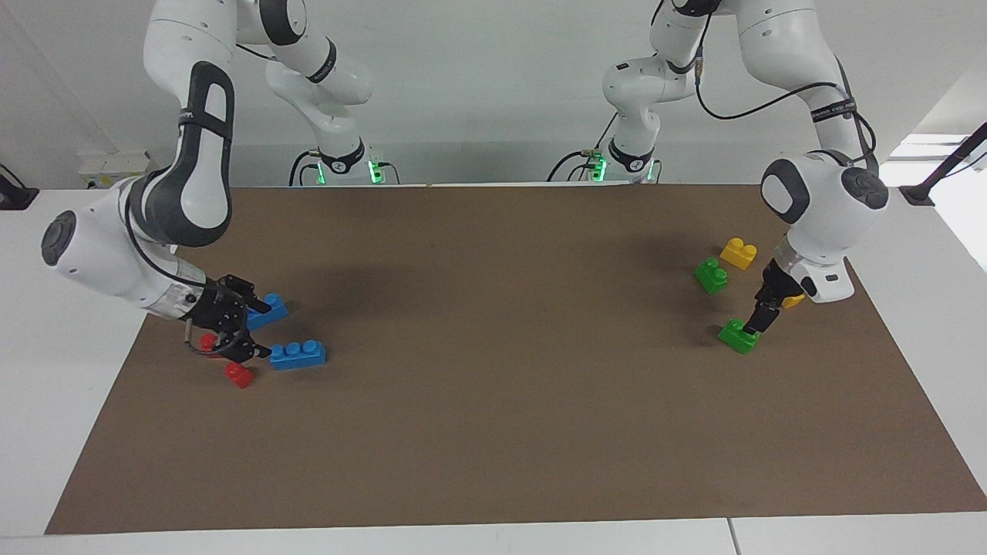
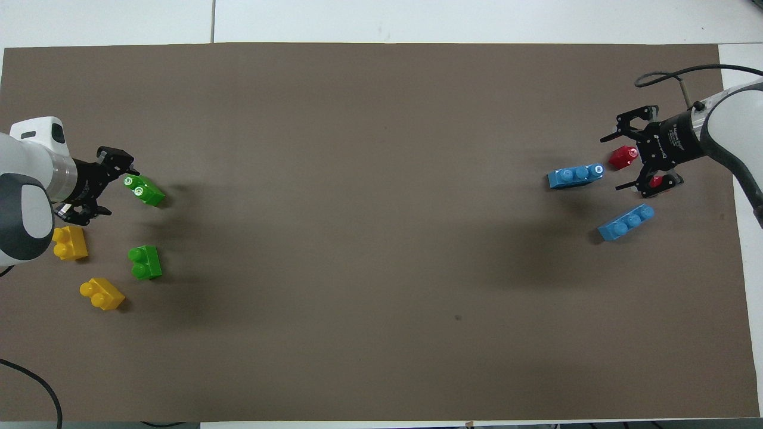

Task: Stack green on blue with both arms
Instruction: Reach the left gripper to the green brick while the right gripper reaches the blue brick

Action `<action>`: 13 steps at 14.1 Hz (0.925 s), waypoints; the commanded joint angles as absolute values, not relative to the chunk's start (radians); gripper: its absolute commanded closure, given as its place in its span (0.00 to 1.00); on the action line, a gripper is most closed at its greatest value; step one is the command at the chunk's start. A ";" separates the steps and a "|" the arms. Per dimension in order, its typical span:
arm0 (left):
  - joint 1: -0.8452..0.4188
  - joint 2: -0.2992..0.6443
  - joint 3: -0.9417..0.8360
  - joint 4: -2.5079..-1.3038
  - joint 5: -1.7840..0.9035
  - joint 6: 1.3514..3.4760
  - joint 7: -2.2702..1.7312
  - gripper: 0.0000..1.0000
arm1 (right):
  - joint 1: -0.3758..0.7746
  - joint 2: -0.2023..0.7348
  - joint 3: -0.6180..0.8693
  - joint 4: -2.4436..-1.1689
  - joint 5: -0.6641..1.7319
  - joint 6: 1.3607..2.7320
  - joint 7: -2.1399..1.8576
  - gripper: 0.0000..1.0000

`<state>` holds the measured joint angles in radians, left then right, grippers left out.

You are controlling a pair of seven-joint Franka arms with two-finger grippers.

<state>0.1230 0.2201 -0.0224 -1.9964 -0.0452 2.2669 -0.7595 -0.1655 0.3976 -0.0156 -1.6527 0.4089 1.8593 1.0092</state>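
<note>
Robot lab. Two white arms bolted at a white table, brown mat on top. Bare white wall, cables, toy bricks laid out

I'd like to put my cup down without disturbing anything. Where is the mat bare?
The whole middle of the brown mat is bare, between the blue bricks and the green bricks. Both ends are crowded with bricks and grippers.
</note>
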 commanded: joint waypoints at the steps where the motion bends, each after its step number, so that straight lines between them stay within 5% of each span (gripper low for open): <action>1: 0.129 0.268 -0.026 -1.968 -0.054 2.307 -0.788 0.00 | -0.173 0.417 -0.009 -1.666 0.437 1.905 0.973 0.05; 13: 0.121 0.345 -0.025 -1.963 -0.048 2.335 -0.808 0.00 | -0.199 0.429 -0.009 -1.795 0.466 2.048 0.881 0.04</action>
<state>0.1230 0.3307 -0.0241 -1.9826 -0.0452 2.3398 -0.7936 -0.1733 0.4343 -0.0160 -1.7693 0.4333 2.0252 0.9424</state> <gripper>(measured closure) 0.000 0.004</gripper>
